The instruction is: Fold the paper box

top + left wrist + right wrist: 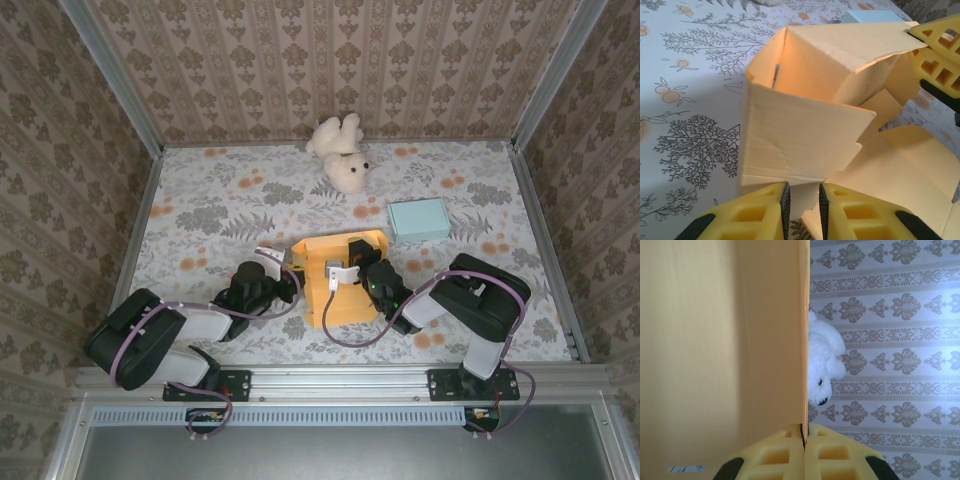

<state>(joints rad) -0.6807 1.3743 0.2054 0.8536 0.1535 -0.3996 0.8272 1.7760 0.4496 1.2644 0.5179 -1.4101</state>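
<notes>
While one panel edge of the half-raised paper box (312, 268) is pinched in the closed right gripper (804, 432), its near wall is found just ahead of the left gripper (804, 200), pads narrowly apart; box lying between both

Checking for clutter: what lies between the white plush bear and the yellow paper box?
Only bare floral tablecloth separates the white plush bear from the yellow paper box, per the top external view.

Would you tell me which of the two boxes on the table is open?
The yellow paper box; its flaps stand loose and its inside shows, whereas the smaller light blue box beyond it is closed.
</notes>
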